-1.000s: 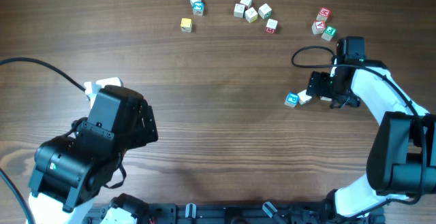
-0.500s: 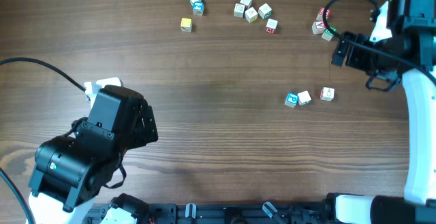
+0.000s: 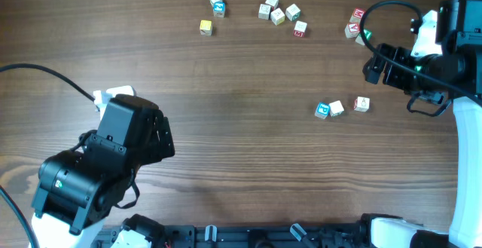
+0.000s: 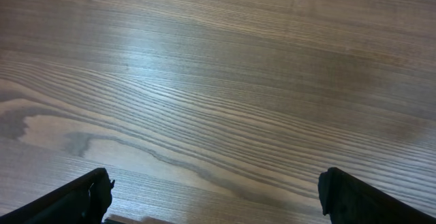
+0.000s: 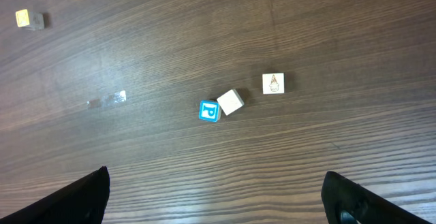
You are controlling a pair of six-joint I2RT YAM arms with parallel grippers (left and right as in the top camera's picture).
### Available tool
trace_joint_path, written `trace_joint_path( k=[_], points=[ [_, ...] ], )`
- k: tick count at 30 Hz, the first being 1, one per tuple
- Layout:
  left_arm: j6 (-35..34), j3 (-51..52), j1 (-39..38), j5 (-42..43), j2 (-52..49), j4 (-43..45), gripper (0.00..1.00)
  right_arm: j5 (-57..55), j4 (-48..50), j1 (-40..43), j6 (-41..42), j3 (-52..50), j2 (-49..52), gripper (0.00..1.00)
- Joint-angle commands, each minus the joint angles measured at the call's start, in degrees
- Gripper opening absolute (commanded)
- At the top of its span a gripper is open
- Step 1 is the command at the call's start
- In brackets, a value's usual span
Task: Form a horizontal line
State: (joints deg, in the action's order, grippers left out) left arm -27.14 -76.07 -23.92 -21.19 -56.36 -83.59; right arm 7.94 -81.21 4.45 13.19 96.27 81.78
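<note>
While both arms hang above the wooden worktop [image 3: 241,135], the row [image 3: 330,109] lies right of centre, below and to the left of the right arm. It starts with a blue cube [image 3: 322,110] on the left. A cream cube [image 3: 337,108] touches it on the right; from the right wrist view the cream one sits turned a little askew against the blue. A pale cube with a small reddish picture [image 3: 361,104] rests further right, near the cream cube but with a gap between them, and roughly in line with the pair.

The right claw [image 5: 215,175] is spread wide and holds nothing. Its two dark tips show at the lower corners of the wrist view, and all three cubes lie on the wood between and beyond them, untouched. The left claw [image 4: 214,175] is likewise wide apart and empty, over bare wood grain at the lower left of the worktop.

Along the far edge lie loose cubes: a yellow cube [image 3: 205,27], a blue-and-white pair [image 3: 217,4] just beside it, a cluster of pale cubes [image 3: 277,13] near the middle, and red-faced cubes [image 3: 357,22] close to the right arm. A black cable [image 3: 38,73] curves across the left side.
</note>
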Motion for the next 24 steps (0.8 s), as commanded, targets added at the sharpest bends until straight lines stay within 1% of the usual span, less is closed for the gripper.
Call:
trace_joint_path(
  k=[1, 7, 10, 12, 14, 15, 16, 17, 18, 22, 23, 24],
  points=[
    [-0.7, 0.1, 0.3, -0.7, 0.0, 0.0, 1.00, 0.7, 0.2, 0.1, 0.3, 0.7, -0.6, 1.00],
    [-0.8, 0.1, 0.3, -0.7, 0.0, 0.0, 1.00, 0.7, 2.6, 0.1, 0.4, 0.1, -0.4, 1.00],
    [-0.8, 0.1, 0.3, -0.7, 0.0, 0.0, 1.00, 0.2, 5.4, 0.1, 0.3, -4.1, -0.3, 1.00],
    [-0.8, 0.1, 0.3, -0.7, 0.0, 0.0, 1.00, -2.7, 7.5, 0.1, 0.3, -8.3, -0.3, 1.00],
    [-0.7, 0.1, 0.3, -0.7, 0.0, 0.0, 1.00, -3.4, 10.4, 0.1, 0.5, -13.3, -0.2, 1.00],
    [0.2, 0.1, 0.3, -1.0, 0.0, -0.2, 1.00, -3.4, 11.7, 0.1, 0.8, -15.1, -0.2, 1.00],
    [3.7, 0.1, 0.3, -1.9, 0.0, -0.7, 1.00, -3.8, 12.7, 0.1, 2.1, -16.3, -0.2, 1.00],
    [5.4, 0.1, 0.3, -1.8, 0.0, -1.0, 1.00, -4.9, 13.2, 0.1, 4.6, -17.2, 0.0, 1.00],
    [5.3, 0.1, 0.3, -1.8, 0.0, -0.9, 1.00, -5.6, 13.3, 0.1, 6.4, -17.4, 0.3, 1.00],
    [5.3, 0.1, 0.3, -1.8, 0.0, -0.9, 1.00, -4.5, 12.9, 0.1, 6.5, -17.4, 1.1, 1.00],
    [6.0, 0.1, 0.3, -2.6, 0.0, -0.1, 1.00, -3.2, 12.5, 0.1, 6.5, -17.4, 1.1, 0.99],
    [5.9, 0.1, 0.3, -2.6, 0.0, 3.0, 1.00, -0.9, 11.8, 0.1, 6.6, -17.4, 1.1, 0.96]
  ],
)
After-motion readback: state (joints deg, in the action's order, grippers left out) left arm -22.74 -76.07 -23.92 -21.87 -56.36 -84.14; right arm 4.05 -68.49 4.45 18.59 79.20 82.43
